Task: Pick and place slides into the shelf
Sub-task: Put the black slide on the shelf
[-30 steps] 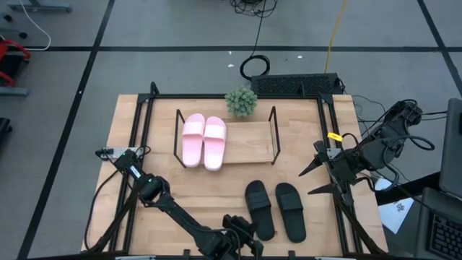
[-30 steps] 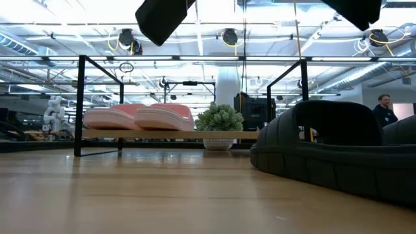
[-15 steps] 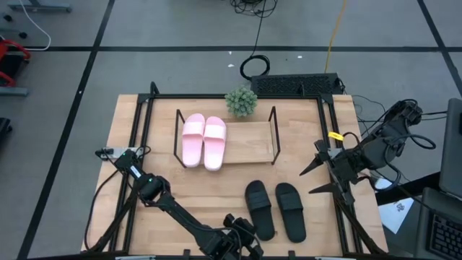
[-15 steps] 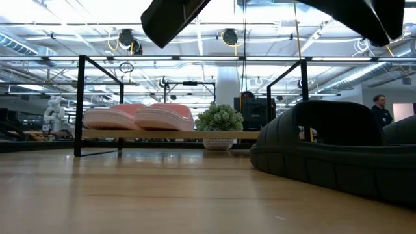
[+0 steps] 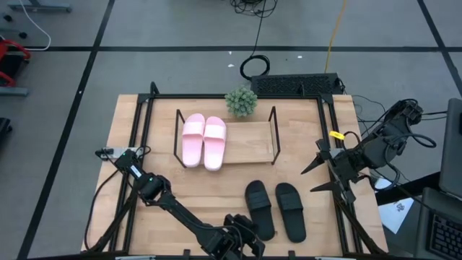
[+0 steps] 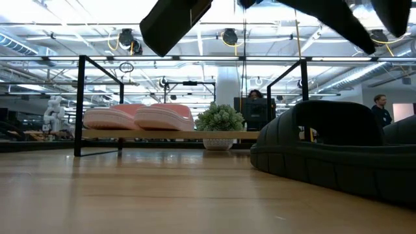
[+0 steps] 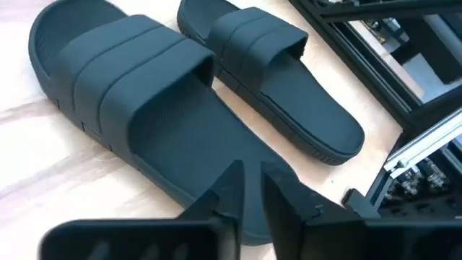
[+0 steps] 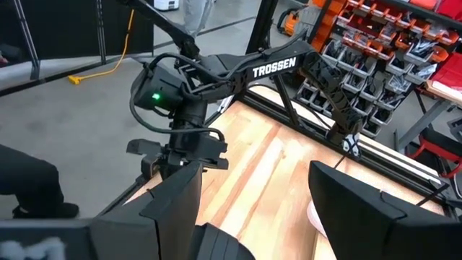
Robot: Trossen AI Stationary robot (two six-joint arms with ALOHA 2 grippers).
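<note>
The left gripper (image 7: 249, 189) is hanging low over the heel end of the nearer black slide (image 7: 137, 108), at the bench's front edge, its jaws parted only by a narrow slit and holding nothing, and not touching the sole. The second black slide (image 7: 274, 79) is lying just beside the first, parallel to it, both flat on the bench (image 5: 216, 189) toward its front, a little right of the middle. Out by the right edge the right gripper (image 5: 317, 172) is hovering with its jaws spread wide and empty, pointing in toward the bench's middle. Farther back, the pink slides (image 5: 203, 140) are sitting side by side on the left end of the shelf (image 5: 249, 139), whose right half is bare board. A small green plant (image 5: 241, 101) is standing just behind the shelf, near the bench's back edge.
</note>
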